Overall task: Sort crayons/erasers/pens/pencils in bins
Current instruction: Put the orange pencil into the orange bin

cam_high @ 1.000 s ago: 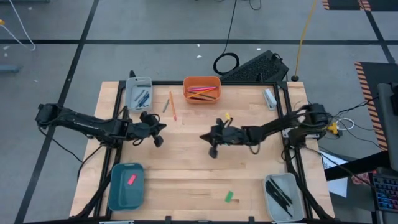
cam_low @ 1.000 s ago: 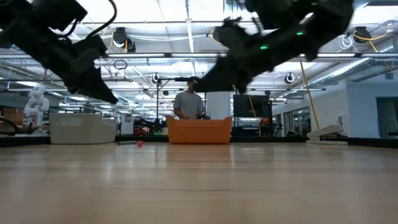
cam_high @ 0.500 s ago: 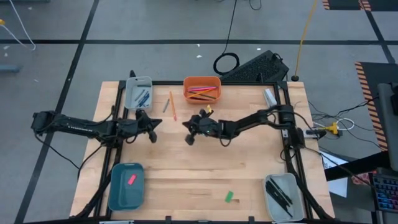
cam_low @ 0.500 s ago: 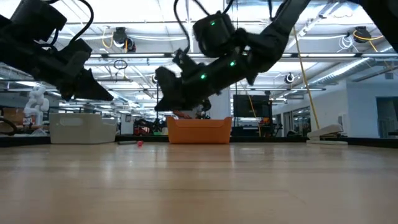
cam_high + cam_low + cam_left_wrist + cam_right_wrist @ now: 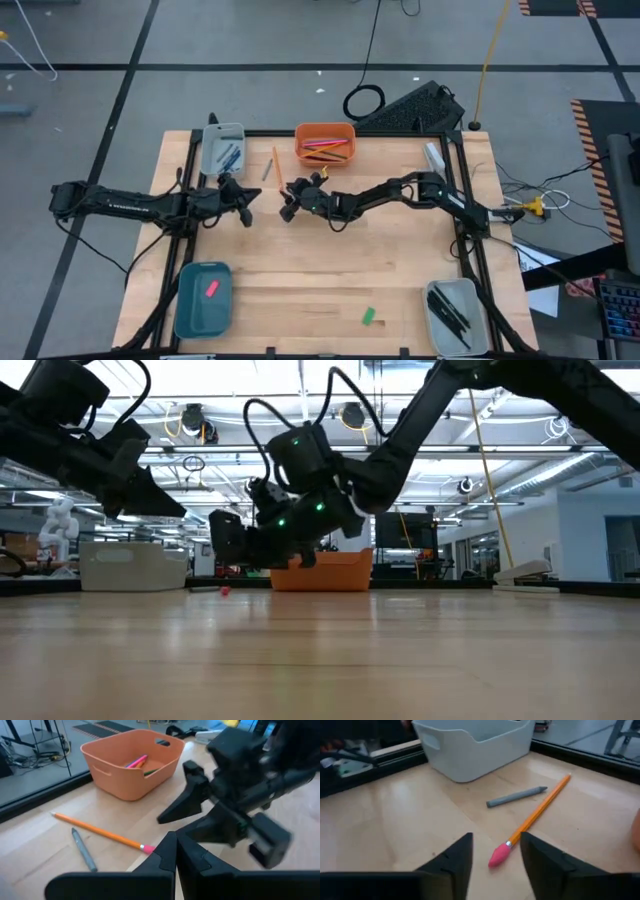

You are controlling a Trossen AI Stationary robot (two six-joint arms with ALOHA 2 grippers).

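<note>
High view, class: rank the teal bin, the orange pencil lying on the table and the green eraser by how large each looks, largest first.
1. The teal bin, clearly the largest.
2. The orange pencil, long but very thin.
3. The green eraser, a small block, the smallest.
The camera looks down at a slant, but nearness hardly skews this ranking.

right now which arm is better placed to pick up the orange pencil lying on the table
Right. The right gripper is open, its jaws close to the orange pencil's eraser end. The left gripper is shut and off to one side.
</note>
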